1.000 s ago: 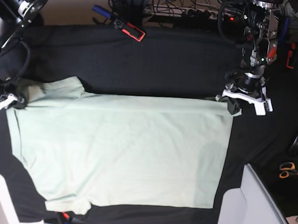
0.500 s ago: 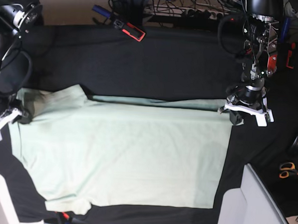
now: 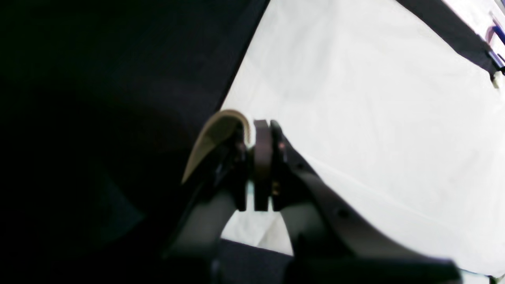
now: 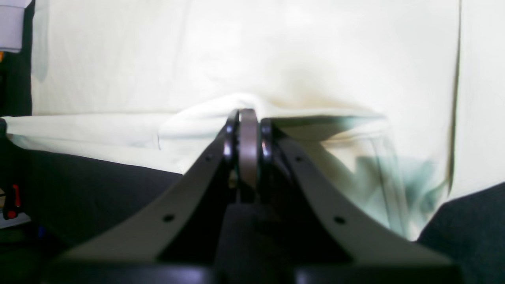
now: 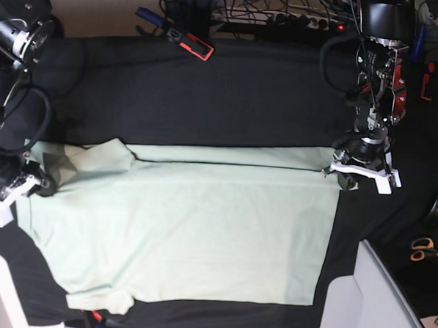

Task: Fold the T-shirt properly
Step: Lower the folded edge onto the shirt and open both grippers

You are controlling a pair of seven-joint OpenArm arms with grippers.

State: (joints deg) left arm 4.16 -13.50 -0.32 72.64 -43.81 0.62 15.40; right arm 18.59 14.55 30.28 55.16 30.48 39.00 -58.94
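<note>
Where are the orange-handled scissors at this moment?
In the base view, the orange-handled scissors lie at the right edge on the black cloth table covering, right of the pale mint-green T-shirt.

The left gripper (image 5: pixel 359 173) hangs from its arm at the right of the base view, wrist pointing down, jaws pinched together on a fold of the T-shirt (image 5: pixel 194 221). The right gripper (image 5: pixel 21 185) sits low at the far left, likewise clamped on cloth.
</note>
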